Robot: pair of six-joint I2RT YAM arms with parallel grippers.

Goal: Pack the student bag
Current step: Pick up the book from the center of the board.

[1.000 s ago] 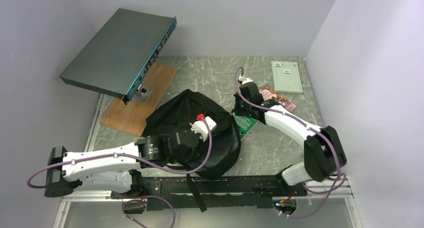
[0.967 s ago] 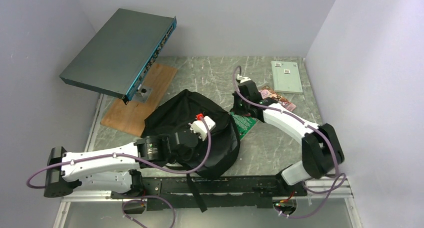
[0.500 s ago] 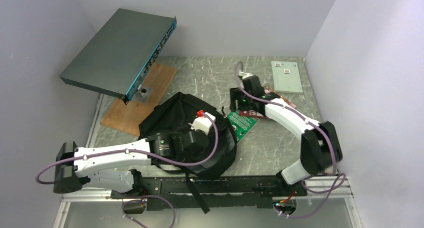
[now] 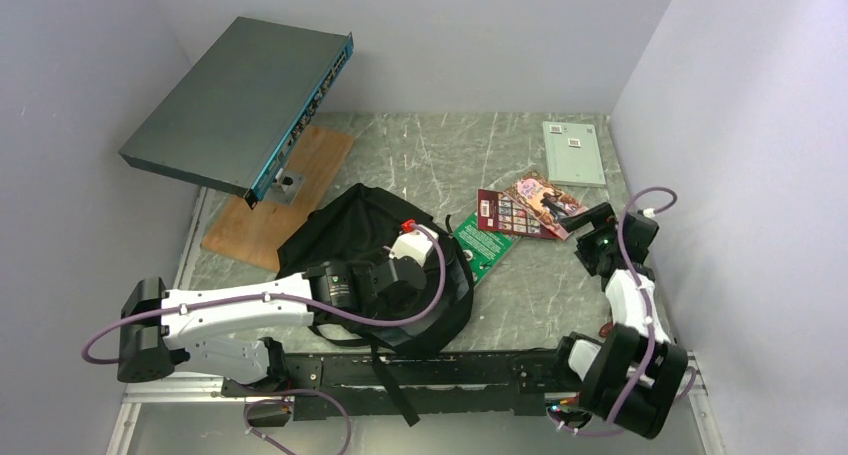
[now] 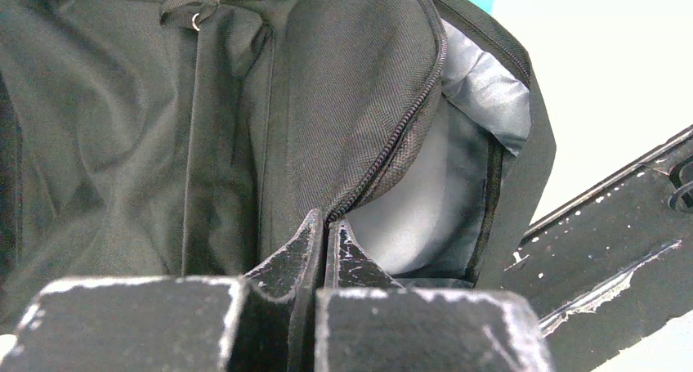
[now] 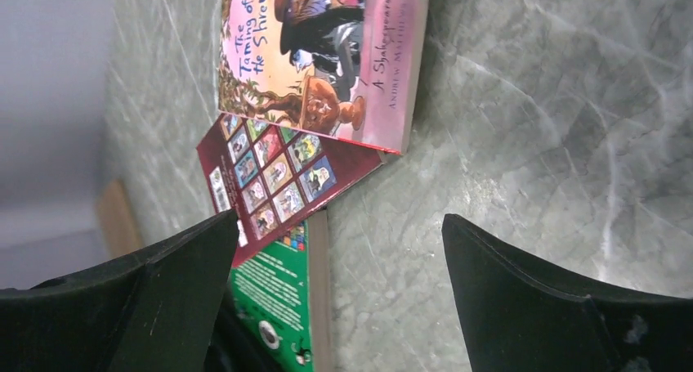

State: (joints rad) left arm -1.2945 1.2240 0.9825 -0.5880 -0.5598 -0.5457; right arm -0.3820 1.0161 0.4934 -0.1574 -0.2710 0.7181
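The student bag (image 4: 350, 230) lies black and slumped at the table's near middle. In the left wrist view its zip edge (image 5: 384, 155) curls back and shows grey lining (image 5: 441, 208). My left gripper (image 4: 408, 278) (image 5: 327, 225) is shut on that zip edge, holding the flap up. Three books lie fanned right of the bag: a pink one (image 4: 545, 200) (image 6: 327, 53), a maroon one (image 4: 503, 213) (image 6: 278, 176) and a green one (image 4: 483, 247) (image 6: 278, 298), the green one's corner touching the bag. My right gripper (image 4: 575, 218) (image 6: 339, 225) stands open just right of the pink book, holding nothing.
A grey network switch (image 4: 240, 100) leans tilted over a wooden board (image 4: 285, 195) at the back left. A pale green booklet (image 4: 573, 153) lies at the back right. Walls close in on the left, back and right.
My right gripper opened, let go at the books and drew back to the right, leaving maroon and pink books uncovered. My left gripper shifted slightly right with the bag's edge.
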